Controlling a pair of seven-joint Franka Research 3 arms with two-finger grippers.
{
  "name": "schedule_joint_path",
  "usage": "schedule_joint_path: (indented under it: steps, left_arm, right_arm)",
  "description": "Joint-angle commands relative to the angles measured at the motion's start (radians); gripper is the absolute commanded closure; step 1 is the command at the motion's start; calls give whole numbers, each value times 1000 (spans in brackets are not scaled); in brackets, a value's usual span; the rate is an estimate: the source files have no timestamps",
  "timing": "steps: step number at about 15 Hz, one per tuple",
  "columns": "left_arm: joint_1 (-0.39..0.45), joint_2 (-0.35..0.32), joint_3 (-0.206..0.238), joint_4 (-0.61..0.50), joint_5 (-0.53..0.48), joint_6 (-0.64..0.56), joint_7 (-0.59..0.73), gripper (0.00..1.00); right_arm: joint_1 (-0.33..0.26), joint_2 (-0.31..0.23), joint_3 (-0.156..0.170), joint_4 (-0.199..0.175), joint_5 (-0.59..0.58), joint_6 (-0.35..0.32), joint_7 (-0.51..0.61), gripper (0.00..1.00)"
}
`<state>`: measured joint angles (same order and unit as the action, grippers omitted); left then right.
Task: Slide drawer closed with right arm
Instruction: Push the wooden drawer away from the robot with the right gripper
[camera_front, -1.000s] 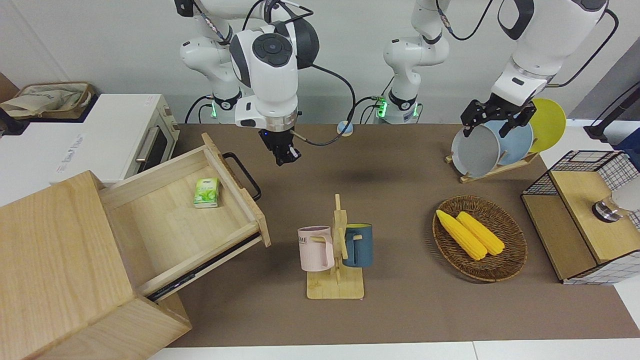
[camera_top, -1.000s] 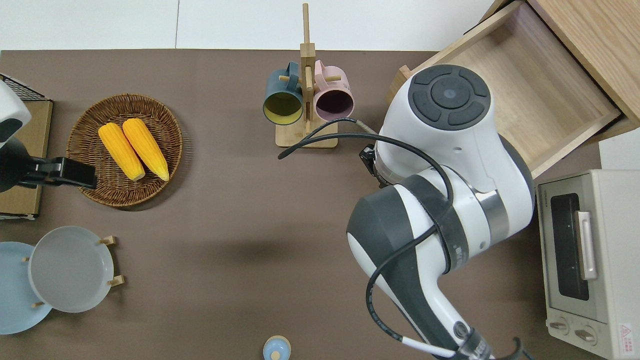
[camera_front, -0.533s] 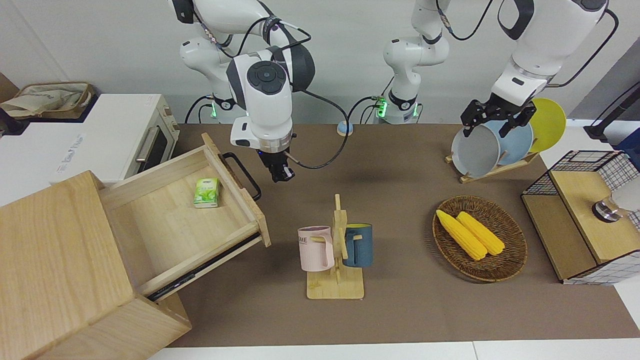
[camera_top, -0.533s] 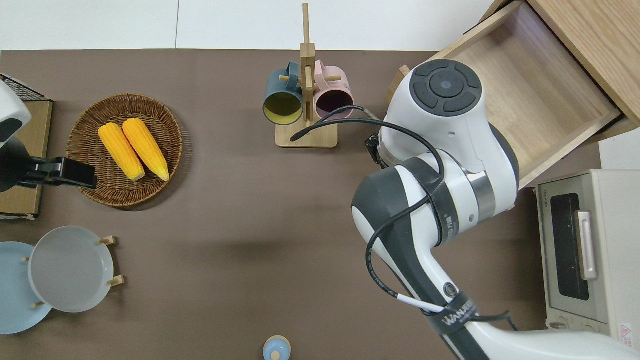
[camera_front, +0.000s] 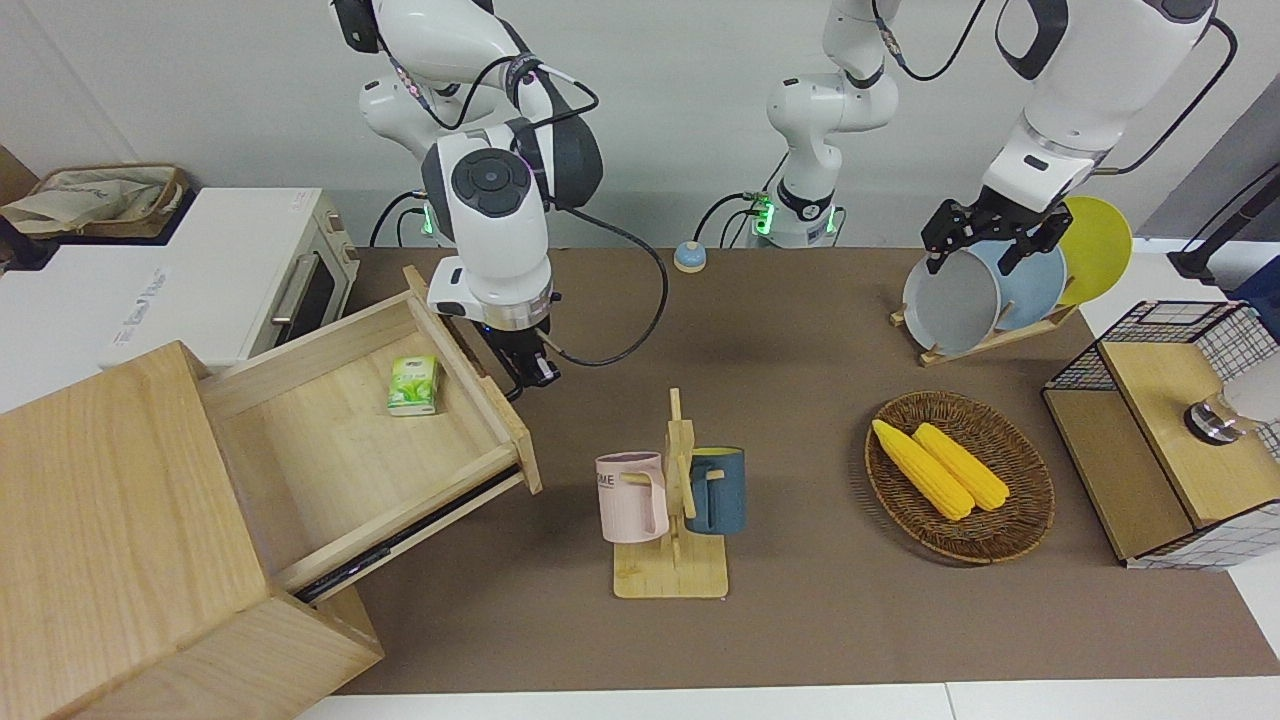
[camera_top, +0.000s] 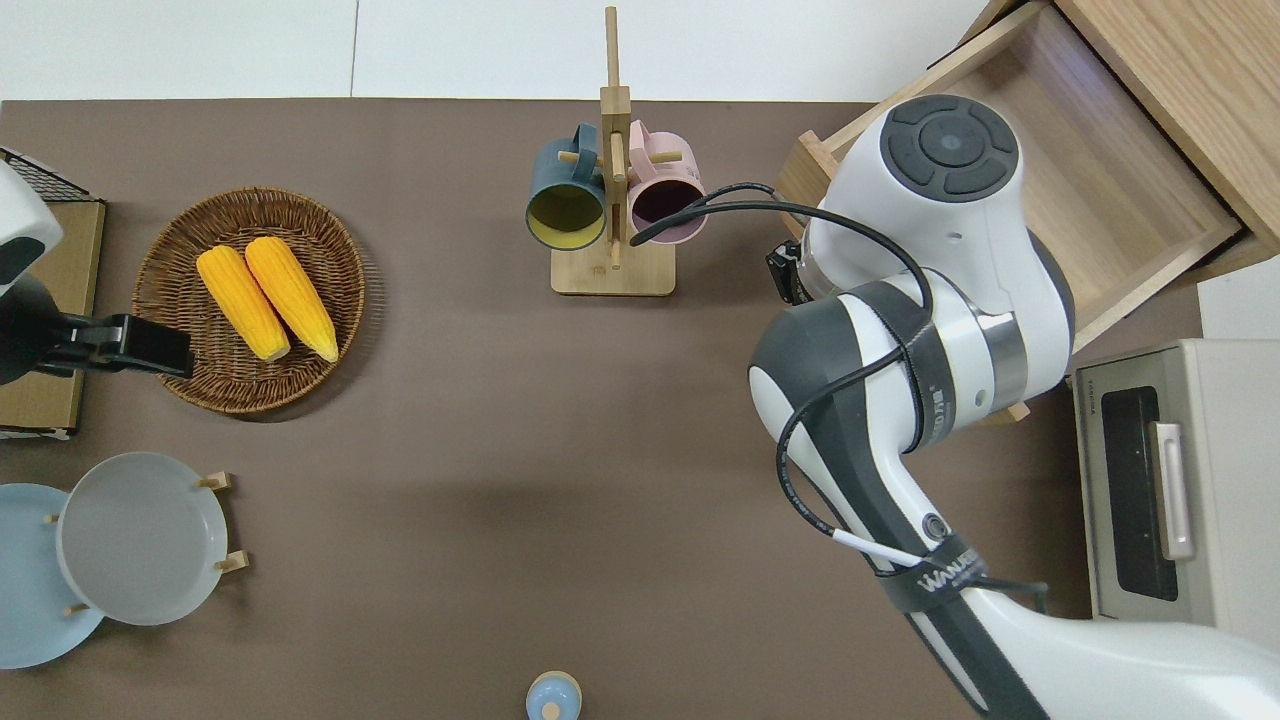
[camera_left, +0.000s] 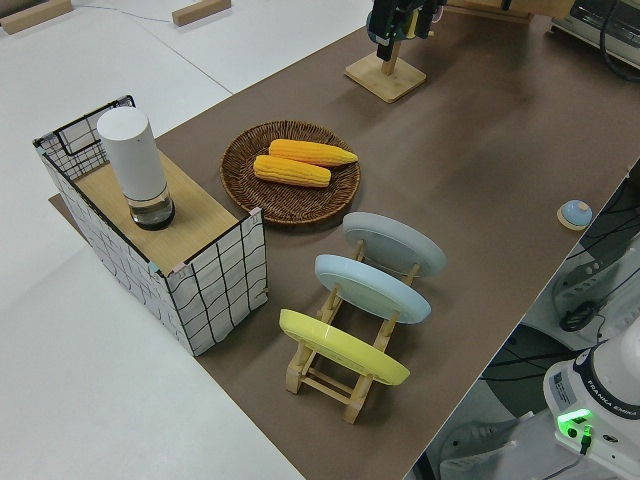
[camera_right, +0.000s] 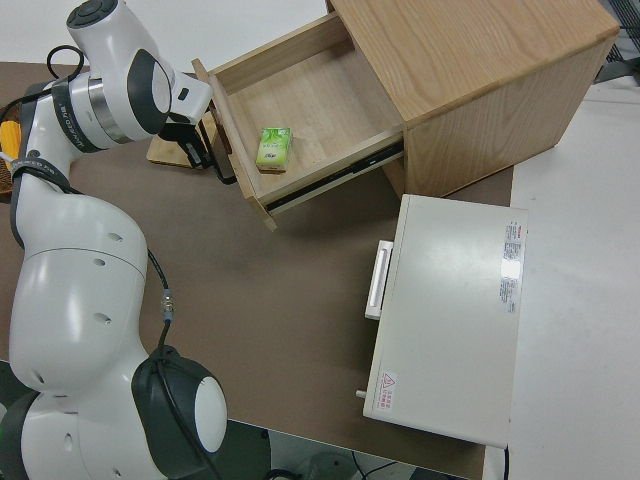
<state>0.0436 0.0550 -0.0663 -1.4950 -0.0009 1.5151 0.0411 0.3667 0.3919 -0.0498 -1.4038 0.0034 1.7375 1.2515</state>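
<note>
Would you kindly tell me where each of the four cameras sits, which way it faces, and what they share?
Front: across the table, facing both arms; the right gripper is at the drawer handle, and the left arm is parked.
Overhead: straight down; the right arm covers the drawer front.
Left side: raised at the left arm's end, looking along the plate rack and corn basket; a base light shows.
Right side: above the right arm, facing the open drawer and white oven.
Front and right side share the green packet in the drawer.
</note>
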Motion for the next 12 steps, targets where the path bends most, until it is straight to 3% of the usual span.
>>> schedule_joint_path:
  steps: [1,12]
  left_arm:
    - [-7,-4,0,10,18,-18,-10,7]
    - [-7,-4,0,10,18,-18,-10,7]
  right_arm:
    - [-38,4,11,-6,-3,31,-56,1000]
    - [-172,2,4,16,-11,47,-162,1000]
